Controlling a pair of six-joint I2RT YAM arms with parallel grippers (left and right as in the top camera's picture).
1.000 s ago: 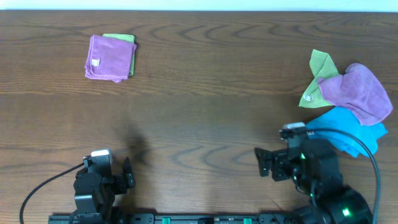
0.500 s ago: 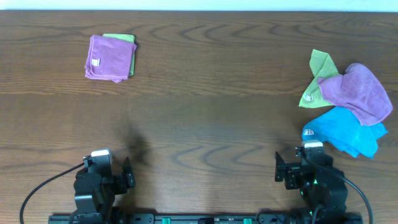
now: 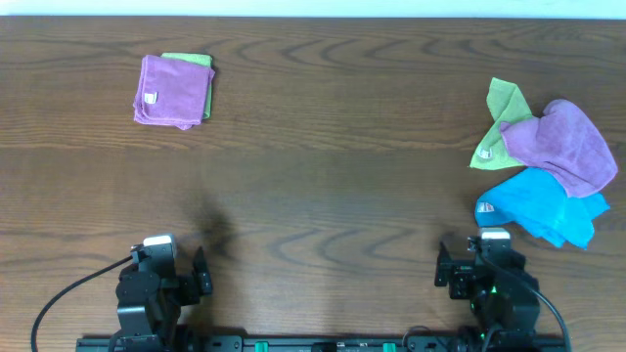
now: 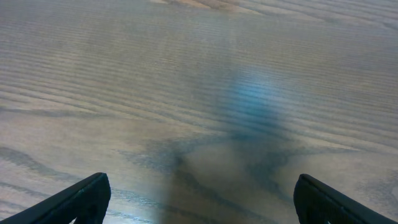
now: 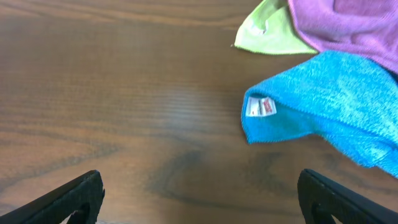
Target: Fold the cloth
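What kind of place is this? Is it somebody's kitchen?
Probably a robot lab workbench, not a kitchen: a left arm and a right arm sit at a wooden table, with a folded purple cloth and a heap of loose cloths.

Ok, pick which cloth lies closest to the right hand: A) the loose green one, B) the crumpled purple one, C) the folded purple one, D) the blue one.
D: the blue cloth lies just beyond the right hand, and its tagged corner shows close up in the right wrist view.
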